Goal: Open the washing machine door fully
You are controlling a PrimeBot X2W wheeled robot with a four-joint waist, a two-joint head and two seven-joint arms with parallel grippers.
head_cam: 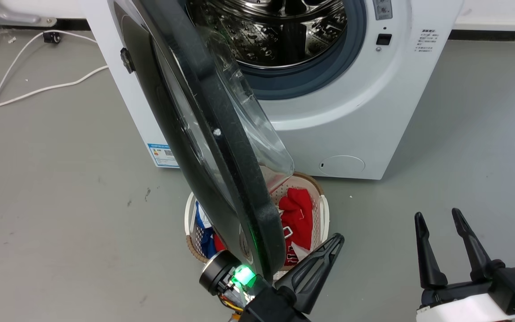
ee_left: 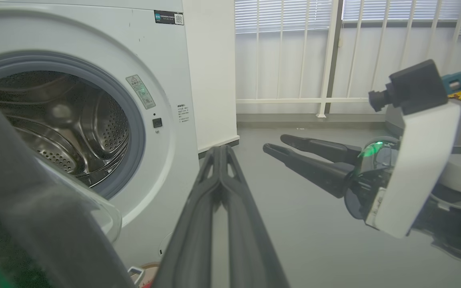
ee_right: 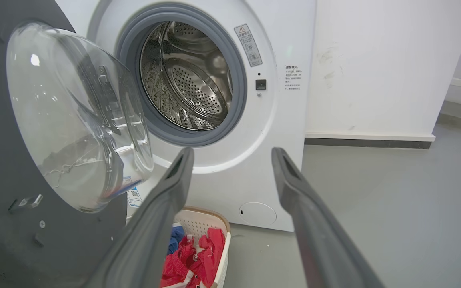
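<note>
Grey floor runs under a white washing machine [head_cam: 351, 129]. Print on its stickers is too small to read; one sticker [ee_right: 247, 45] shows a warning triangle. The washing machine door [head_cam: 221, 147] stands swung out over a laundry basket [head_cam: 324, 210]. The left pincer [head_cam: 334, 243], fingers pressed together and empty, sits just beside the door's lower rim. The right pincer [head_cam: 437, 215] gapes wide, holding nothing.

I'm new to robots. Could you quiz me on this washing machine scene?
1. True or false: the washing machine door stands open, baring the steel drum.
2. On the left gripper the fingers are shut. On the right gripper they are: A) shut too B) spread apart C) clamped on the door.
3. Fill in: the laundry basket holds mostly ___ cloth.
Key: 1 true; 2 B; 3 red.
</note>
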